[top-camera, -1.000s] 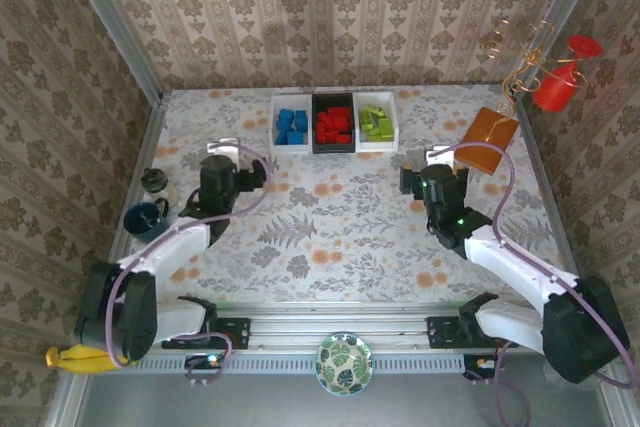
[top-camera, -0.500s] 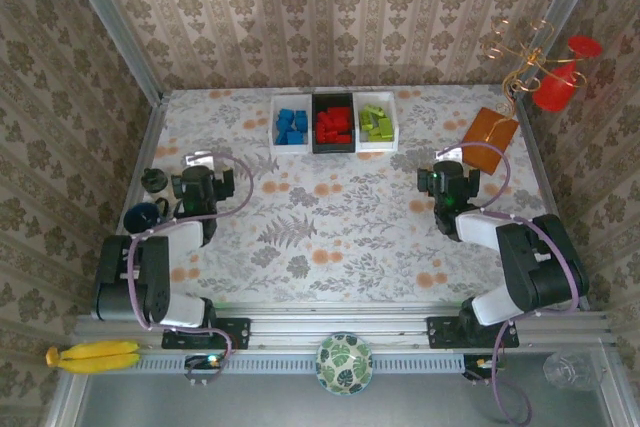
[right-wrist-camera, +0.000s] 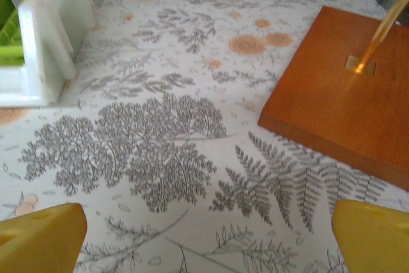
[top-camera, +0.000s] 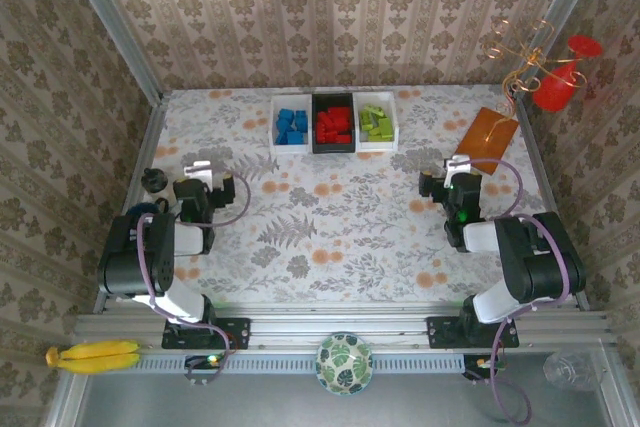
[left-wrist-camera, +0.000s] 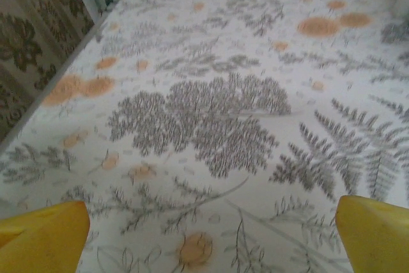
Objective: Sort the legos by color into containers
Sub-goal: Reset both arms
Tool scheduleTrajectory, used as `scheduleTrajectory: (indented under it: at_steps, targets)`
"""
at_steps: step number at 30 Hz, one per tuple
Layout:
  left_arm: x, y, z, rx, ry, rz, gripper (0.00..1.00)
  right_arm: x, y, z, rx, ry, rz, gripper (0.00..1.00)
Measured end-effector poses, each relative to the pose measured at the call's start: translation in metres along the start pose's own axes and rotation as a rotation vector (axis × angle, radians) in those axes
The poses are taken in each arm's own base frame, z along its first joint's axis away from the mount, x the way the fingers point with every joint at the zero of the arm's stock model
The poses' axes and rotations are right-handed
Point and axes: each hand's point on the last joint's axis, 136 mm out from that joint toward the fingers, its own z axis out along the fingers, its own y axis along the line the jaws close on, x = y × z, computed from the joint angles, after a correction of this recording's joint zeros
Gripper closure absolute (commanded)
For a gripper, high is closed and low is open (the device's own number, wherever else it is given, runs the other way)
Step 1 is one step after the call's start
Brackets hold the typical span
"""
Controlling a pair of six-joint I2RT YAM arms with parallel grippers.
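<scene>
At the left edge of the tabletop (top-camera: 330,217) a dark cup (top-camera: 145,217) stands beside the left arm (top-camera: 160,247), which is folded close to its base. The left jaws are released and hold nothing; the wrist view has both yellow fingertips (left-wrist-camera: 41,238) spread wide over bare floral cloth.

Further right, at the far side, the containers sit in a row, touching. The left white tray (top-camera: 274,127) holds the blue legos (top-camera: 291,125), the black tray (top-camera: 315,132) holds the red legos (top-camera: 333,125), and the right white tray (top-camera: 393,127) holds the lime green legos (top-camera: 376,123). Every brick I can make out lies in a tray, each colour in its own.

Right again, the right arm (top-camera: 520,267) is tucked in likewise. The right jaws are also released and empty, well apart from the green tray's corner and near the orange board (top-camera: 490,137).

By my reading the sorting is done and this is the parking step. The next move calls for no grasp, only a check for a stray brick hidden behind an arm.
</scene>
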Motion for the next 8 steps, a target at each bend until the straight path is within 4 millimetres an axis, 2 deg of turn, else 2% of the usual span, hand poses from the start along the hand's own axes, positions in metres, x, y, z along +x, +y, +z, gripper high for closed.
scheduleTrajectory:
  at_steps: [8]
  targets:
    - [-0.0033,-0.0005,0.0006,-0.005,-0.009,0.008,0.00,-0.0047,0.0028,0.0005,-0.018,-0.015,0.004,0.00]
